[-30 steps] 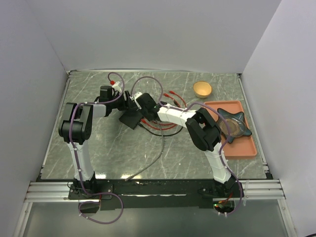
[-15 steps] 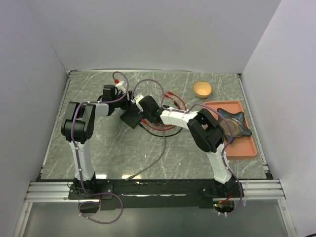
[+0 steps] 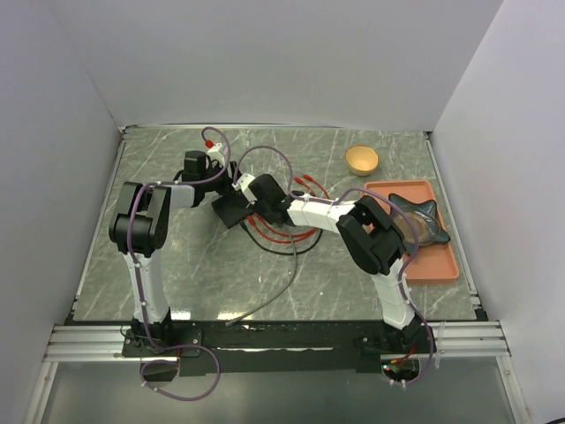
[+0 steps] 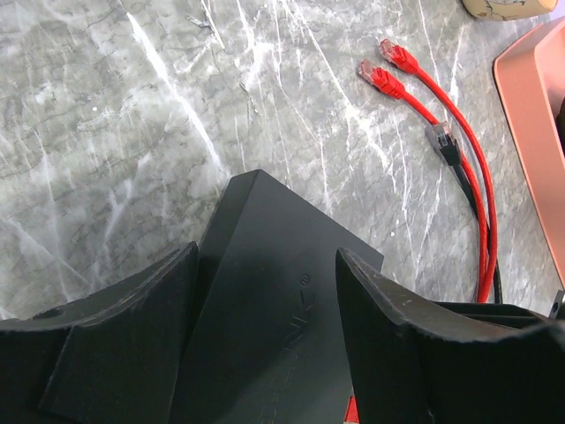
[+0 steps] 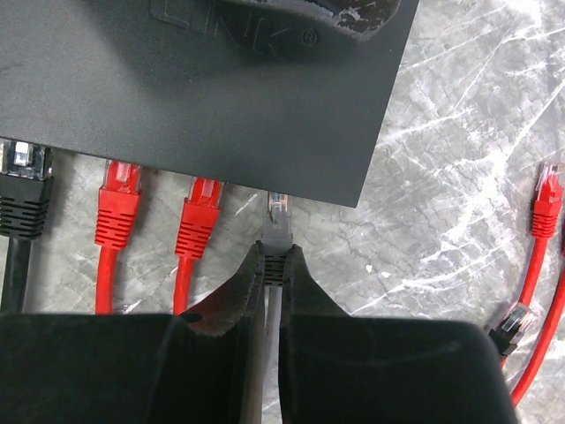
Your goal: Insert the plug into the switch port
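A grey marbled table (image 5: 459, 177) fills the floor of a white-walled booth. Nearest the arm bases, the right gripper (image 5: 274, 261) is pinched tight on the boot of a pale grey plug (image 5: 279, 212), its clear tip pointing at the long edge of the switch box (image 5: 203, 88). That tip lies at the edge, just inside the box's corner, beside two red plugs (image 5: 119, 208) and a black plug (image 5: 22, 190) already seated in the same row. The switch port itself is hidden under the box's upper lip, so I cannot tell whether the tip has entered.

Over the box, the left gripper (image 4: 265, 256) stands with its jaws well apart, one finger on either side of the embossed top face. Whether it presses down or only hovers I cannot tell.

To do this step well, I would keep the plug square to the edge and level with its neighbours. The push should run straight along the plug's axis while the left arm braces the box against sliding. A skewed entry would likely jam at the corner.

Further off lie loose red cable ends (image 4: 380, 78), then the orange tray (image 4: 530, 106) and a yellow bowl (image 3: 362, 160).
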Tool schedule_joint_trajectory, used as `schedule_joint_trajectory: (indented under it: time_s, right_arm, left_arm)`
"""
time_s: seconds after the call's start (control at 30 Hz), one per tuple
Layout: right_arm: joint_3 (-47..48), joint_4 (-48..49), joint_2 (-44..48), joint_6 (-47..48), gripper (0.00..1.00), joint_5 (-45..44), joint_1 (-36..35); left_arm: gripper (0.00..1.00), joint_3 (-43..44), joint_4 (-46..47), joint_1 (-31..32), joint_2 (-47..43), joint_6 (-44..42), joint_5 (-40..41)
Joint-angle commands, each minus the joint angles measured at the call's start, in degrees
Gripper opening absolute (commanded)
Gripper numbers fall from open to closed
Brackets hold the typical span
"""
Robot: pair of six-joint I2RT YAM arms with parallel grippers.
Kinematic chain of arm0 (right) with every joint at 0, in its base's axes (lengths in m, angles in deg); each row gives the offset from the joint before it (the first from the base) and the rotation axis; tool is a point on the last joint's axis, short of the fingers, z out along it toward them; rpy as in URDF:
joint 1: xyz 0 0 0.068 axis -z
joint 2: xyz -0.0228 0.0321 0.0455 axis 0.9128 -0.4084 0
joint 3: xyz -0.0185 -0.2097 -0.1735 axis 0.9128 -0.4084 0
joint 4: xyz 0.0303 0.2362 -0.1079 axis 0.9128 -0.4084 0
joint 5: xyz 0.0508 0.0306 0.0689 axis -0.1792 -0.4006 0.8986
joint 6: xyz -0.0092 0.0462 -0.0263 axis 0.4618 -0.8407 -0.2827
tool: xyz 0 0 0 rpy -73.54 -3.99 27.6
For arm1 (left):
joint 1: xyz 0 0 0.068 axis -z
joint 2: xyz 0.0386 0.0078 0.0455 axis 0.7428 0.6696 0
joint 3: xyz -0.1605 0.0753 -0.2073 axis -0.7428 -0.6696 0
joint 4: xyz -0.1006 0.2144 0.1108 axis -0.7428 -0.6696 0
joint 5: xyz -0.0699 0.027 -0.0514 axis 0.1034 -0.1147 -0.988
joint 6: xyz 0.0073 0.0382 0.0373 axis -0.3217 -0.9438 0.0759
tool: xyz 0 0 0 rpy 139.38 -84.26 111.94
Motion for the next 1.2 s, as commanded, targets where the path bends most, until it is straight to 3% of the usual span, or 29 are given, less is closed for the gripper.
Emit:
schedule_joint_trajectory:
  time_s: [0.0,0.43,1.17]
  right_arm:
    - [3.2,8.2,2.6,-1.9,0.0,-0.1,-1.6]
    - [-1.3,14.6,5.5,-5.2,0.0,-3.7,-1.6]
    - [1.4,13.5,2.5,-14.3,0.0,-2.1,-1.8]
  left_arm:
    - [0.66,-0.8,0.7,3.7,-0.4,0.8,-9.8]
    - [0.63,0.2,-0.8,4.5,1.3,-0.6,-10.2]
    - [0.65,-4.4,2.5,6.1,-0.8,2.5,-11.6]
